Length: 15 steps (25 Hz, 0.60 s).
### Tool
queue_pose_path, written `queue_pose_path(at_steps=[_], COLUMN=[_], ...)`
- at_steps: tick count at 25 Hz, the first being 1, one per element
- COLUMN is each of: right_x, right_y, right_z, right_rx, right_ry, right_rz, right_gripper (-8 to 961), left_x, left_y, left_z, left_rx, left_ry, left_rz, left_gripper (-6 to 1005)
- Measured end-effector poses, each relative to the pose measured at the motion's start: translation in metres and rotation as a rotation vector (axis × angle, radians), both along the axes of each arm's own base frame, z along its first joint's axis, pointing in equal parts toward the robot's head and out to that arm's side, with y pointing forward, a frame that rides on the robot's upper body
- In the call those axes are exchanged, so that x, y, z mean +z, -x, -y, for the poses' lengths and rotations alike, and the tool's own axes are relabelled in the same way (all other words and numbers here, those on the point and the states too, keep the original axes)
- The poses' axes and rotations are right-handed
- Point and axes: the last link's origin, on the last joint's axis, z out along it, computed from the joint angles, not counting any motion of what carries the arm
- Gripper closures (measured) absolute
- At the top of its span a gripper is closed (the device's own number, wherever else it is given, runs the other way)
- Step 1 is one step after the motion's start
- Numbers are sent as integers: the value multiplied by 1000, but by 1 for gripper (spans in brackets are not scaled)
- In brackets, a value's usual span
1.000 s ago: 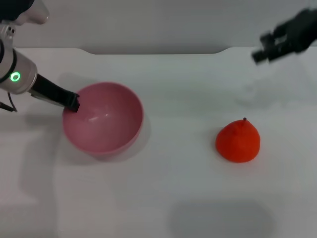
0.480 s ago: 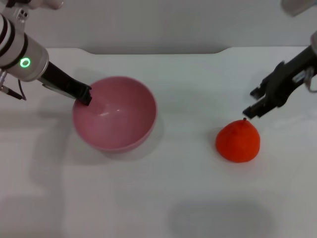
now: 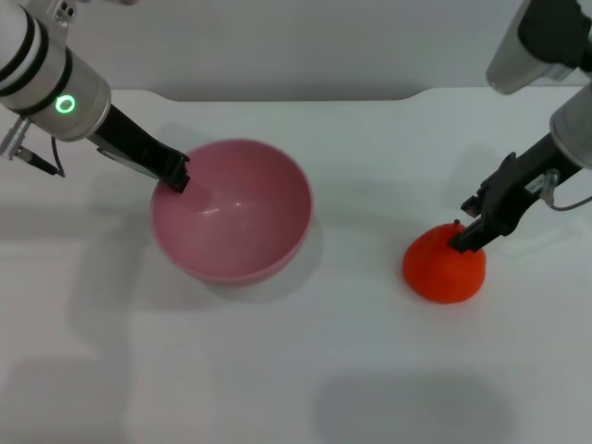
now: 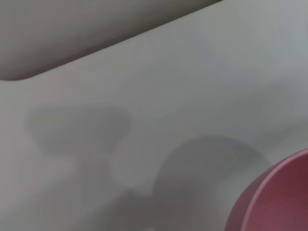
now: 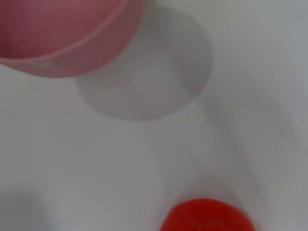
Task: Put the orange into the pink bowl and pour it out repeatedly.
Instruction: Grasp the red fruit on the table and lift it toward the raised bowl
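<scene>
The pink bowl is held upright and empty above the white table, left of centre. My left gripper is shut on its far-left rim. The orange lies on the table to the right, apart from the bowl. My right gripper has come down onto the top of the orange, with its fingers spread, one at the fruit's back and one on its upper right side. The left wrist view shows a piece of the bowl's outer wall. The right wrist view shows the bowl's rim and the orange.
The white table runs back to a far edge with a grey wall behind it. Bare table lies between the bowl and the orange and along the front.
My left gripper has lifted the bowl and carried it to the right, towards the centre. My right gripper has come down from the far right onto the orange. The orange has not moved.
</scene>
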Motion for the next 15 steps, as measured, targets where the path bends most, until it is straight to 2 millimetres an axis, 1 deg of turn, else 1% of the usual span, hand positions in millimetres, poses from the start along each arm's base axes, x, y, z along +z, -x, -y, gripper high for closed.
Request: queue_pose_path(at_steps=[5, 12, 15], right_x=[-10, -19, -21], right_y=[-7, -8, -9], right_z=[1, 4, 5], right_rx=[-5, -9, -9], right_ry=[-13, -14, -7], right_rz=[18, 10, 6], right_gripper=[329, 330, 363], left_x=[-2, -2, -2], left_y=[-3, -3, -3], left_z=[2, 2, 2], left_rx=[3, 4, 3], left_ry=[18, 21, 21], left_rz=[-1, -1, -1], left_gripper=[956, 955, 955])
